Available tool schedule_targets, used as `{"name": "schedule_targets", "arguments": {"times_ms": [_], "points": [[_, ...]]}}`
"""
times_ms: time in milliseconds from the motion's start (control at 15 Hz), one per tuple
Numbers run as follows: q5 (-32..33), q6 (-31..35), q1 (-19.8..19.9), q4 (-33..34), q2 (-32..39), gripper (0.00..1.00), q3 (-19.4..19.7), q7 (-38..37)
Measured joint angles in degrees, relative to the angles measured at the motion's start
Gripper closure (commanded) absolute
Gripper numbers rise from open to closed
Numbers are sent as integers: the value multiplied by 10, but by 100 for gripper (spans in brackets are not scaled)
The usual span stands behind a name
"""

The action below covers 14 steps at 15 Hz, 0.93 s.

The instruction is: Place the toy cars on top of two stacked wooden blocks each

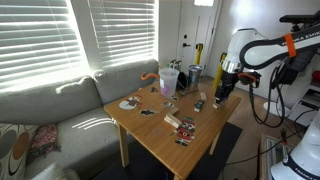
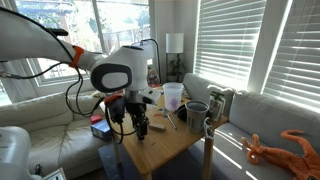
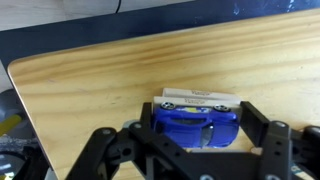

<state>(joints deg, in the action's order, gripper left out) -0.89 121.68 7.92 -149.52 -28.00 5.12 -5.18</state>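
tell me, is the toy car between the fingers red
No, in the wrist view the toy car between the fingers is blue.

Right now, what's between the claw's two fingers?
The blue toy car, flanked closely by both fingers of the claw, a pale block edge behind it. Wrist view shows it; contact unclear.

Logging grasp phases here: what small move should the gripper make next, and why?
Probably open the gripper to let go. Its fingers flank the blue toy car on both sides, over the wooden table. Whether they already press the car is unclear.
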Motion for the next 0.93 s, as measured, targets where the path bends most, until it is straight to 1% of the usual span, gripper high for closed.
{"name": "schedule_targets", "arguments": {"times_ms": [933], "points": [[0,-9,0,0,1,39,-5,-23]]}}
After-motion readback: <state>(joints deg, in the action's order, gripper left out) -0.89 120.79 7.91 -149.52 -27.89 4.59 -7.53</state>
